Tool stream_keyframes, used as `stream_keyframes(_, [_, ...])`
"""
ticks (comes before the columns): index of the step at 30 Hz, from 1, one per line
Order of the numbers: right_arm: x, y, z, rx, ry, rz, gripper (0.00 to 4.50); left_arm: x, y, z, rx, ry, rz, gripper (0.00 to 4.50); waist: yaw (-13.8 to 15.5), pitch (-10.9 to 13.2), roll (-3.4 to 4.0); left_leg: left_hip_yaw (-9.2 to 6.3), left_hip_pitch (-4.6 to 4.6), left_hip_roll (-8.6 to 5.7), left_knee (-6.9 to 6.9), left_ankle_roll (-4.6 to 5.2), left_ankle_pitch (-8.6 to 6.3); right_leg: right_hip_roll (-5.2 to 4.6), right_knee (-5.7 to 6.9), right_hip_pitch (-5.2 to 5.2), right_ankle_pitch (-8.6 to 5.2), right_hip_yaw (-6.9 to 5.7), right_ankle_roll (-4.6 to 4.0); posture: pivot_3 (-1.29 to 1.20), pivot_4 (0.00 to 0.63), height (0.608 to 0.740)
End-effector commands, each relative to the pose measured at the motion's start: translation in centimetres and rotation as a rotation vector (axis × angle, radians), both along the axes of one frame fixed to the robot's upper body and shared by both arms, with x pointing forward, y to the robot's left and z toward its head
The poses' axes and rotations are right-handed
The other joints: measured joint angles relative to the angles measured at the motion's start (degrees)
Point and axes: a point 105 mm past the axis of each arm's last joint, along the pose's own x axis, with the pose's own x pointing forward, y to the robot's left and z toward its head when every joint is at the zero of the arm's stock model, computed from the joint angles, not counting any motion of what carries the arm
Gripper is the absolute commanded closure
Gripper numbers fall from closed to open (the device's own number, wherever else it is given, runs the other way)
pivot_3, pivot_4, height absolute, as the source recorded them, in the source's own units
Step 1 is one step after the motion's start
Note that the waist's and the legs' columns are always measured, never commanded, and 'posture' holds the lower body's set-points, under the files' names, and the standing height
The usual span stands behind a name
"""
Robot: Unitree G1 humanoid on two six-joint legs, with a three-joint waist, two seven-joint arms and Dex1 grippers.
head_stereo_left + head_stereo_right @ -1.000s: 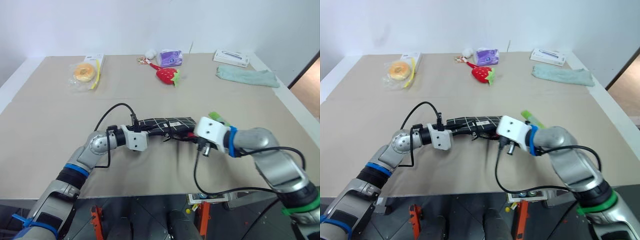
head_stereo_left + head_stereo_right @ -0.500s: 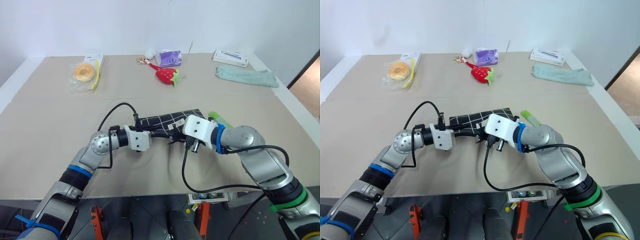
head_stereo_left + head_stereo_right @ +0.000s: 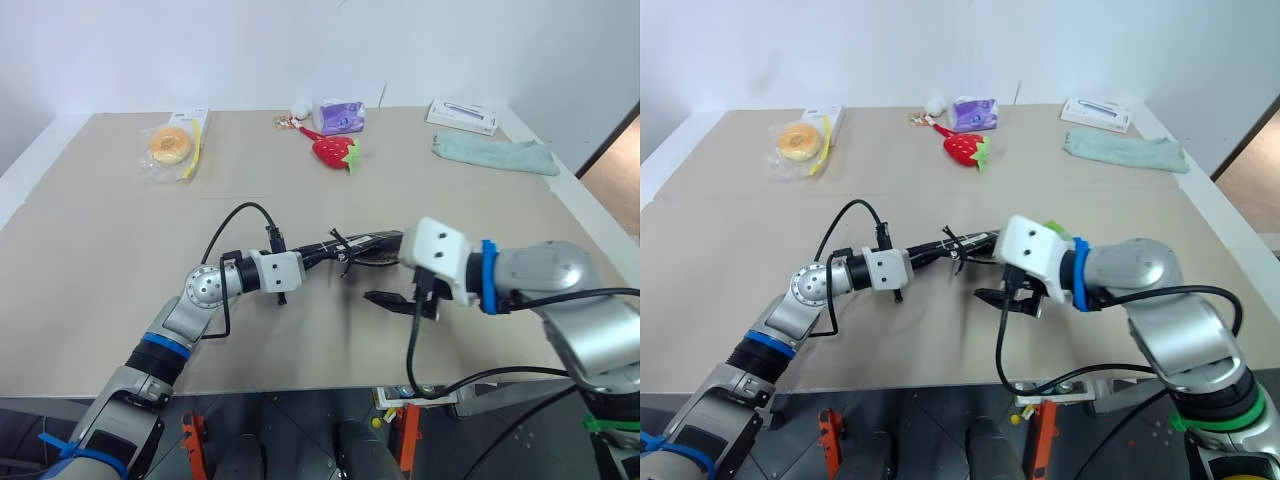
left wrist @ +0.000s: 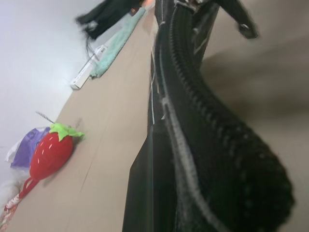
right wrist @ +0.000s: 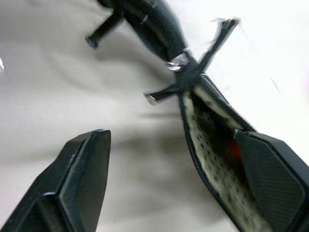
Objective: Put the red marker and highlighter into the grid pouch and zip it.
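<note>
The grid pouch (image 3: 362,243) hangs edge-on above the table, zipper side up. My left gripper (image 3: 303,260) is shut on its left end. In the left wrist view the pouch (image 4: 193,116) runs away along its zipper. My right gripper (image 3: 400,300) stands open just in front of the pouch's right end, touching nothing. Between its fingers (image 5: 79,186) I see the zipper pull (image 5: 186,72) and, past it, the pouch's open mouth with a red bit (image 5: 235,148) inside, likely the red marker. A light green tip of the highlighter (image 3: 1054,230) peeks out behind my right wrist.
At the table's far side lie a bagged doughnut (image 3: 170,145), a strawberry toy (image 3: 335,150), a purple pack (image 3: 341,116), a white box (image 3: 463,115) and a green cloth (image 3: 495,153). The table's front edge is just below my arms.
My right gripper has opened and drawn up and back from the pouch. The pouch, showing its grid face half a second ago, has rolled onto its edge in my left gripper.
</note>
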Motion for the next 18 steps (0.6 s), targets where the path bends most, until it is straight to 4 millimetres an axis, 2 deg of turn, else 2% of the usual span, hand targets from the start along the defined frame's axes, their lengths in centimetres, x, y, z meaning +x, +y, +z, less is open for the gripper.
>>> stream_keyframes(1, [2.6, -5.0, 2.9, 0.053, -0.103, -0.253, 0.06, 0.4, 0.6, 1.7, -0.032, -0.054, 0.026, 4.5, 0.04, 0.0, 0.0, 0.01, -0.01, -0.01, 0.01, 0.0, 0.0, -0.01, 0.0, 0.0, 0.0, 0.01, 0.0, 0.0, 0.15, 0.74])
stream_keyframes(4, [5.1, -9.0, 2.2, 0.056, -0.11, -0.467, 0.06, 0.5, 0.7, 1.7, -0.03, -0.055, 0.031, 4.5, 0.14, -0.01, -0.02, 0.03, 0.0, -0.02, 0.02, 0.0, 0.0, -0.03, -0.01, 0.01, 0.02, 0.01, -0.01, 0.0, 0.15, 0.74])
stream_keyframes(8, [6.4, -11.8, 0.2, 0.068, -0.05, -0.625, 0.06, 0.6, 0.8, 1.8, -0.026, -0.06, 0.037, 4.5, 0.07, -0.01, 0.0, 0.03, 0.05, 0.03, -0.04, 0.01, 0.0, 0.05, 0.01, -0.02, 0.02, 0.02, -0.04, 0.0, 0.15, 0.74])
stream_keyframes(13, [7.6, -13.4, -2.9, 0.142, 0.069, -0.752, 0.06, 0.6, 0.9, 2.0, -0.03, -0.062, 0.038, 4.5, -0.01, -0.01, -0.01, 0.05, 0.03, 0.0, -0.04, 0.01, -0.01, 0.02, 0.0, -0.02, 0.01, 0.08, -0.04, 0.0, 0.15, 0.74])
stream_keyframes(18, [8.3, -14.3, -5.8, 0.172, 0.149, -0.787, 0.06, 0.5, 0.8, 2.0, -0.032, -0.061, 0.036, 4.5, -0.01, 0.0, 0.01, 0.05, 0.03, -0.02, -0.01, 0.01, 0.0, 0.0, 0.0, 0.0, 0.03, 0.09, -0.03, 0.0, 0.15, 0.74])
